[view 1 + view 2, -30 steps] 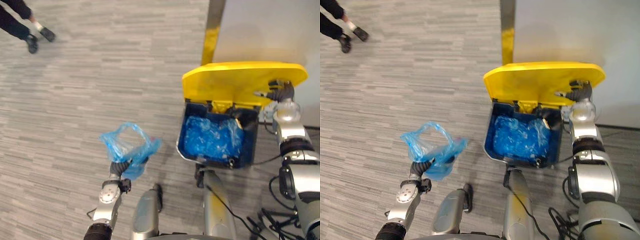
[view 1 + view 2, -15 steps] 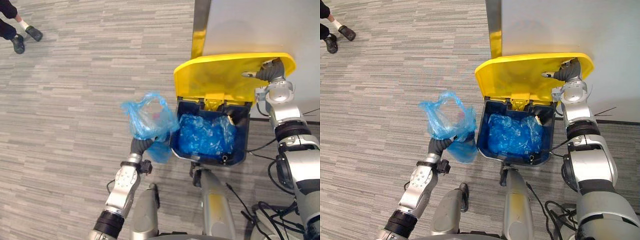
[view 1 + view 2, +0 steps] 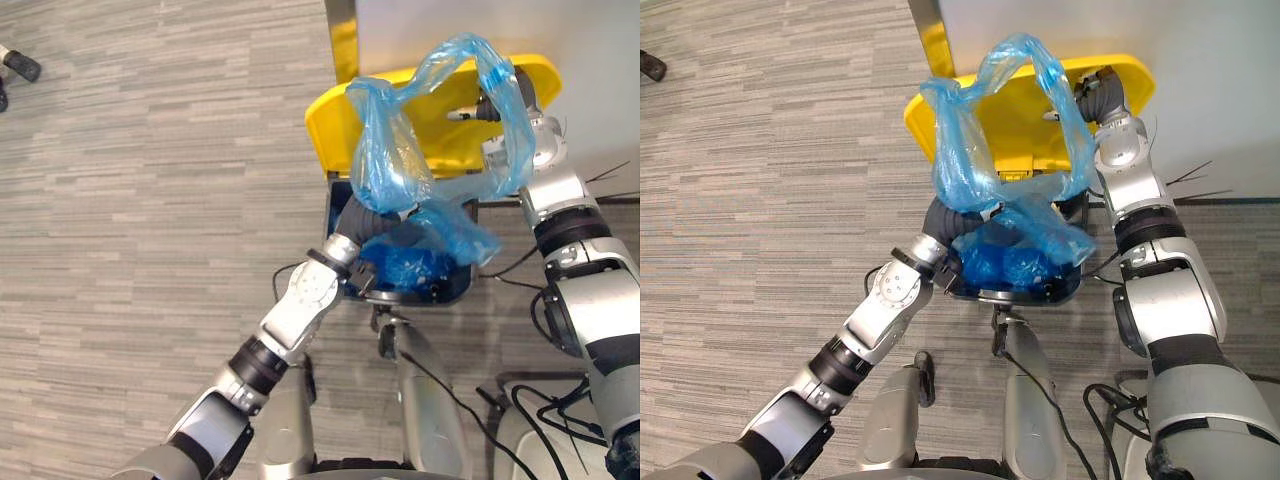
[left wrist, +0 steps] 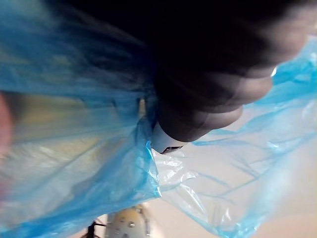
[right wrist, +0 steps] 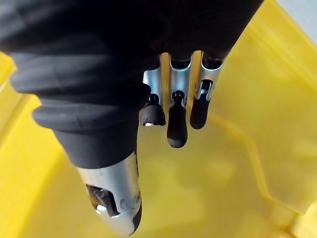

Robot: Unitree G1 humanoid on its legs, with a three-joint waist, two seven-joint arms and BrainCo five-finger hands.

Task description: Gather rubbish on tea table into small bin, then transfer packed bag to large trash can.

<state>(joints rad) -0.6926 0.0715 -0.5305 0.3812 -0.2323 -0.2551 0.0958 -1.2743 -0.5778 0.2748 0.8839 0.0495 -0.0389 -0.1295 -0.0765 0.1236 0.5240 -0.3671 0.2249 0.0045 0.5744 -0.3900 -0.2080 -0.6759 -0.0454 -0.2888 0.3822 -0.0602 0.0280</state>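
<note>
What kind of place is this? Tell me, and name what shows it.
Likely an indoor office or lobby corridor: a grey striped carpet floor, a plain pale wall with a gold edge strip, and a large trash can with a yellow lid beside it.

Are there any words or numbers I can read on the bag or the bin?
No text can be read anywhere: the blue bag is plain, the yellow lid is bare, and the trash can shows no legible label.
</note>
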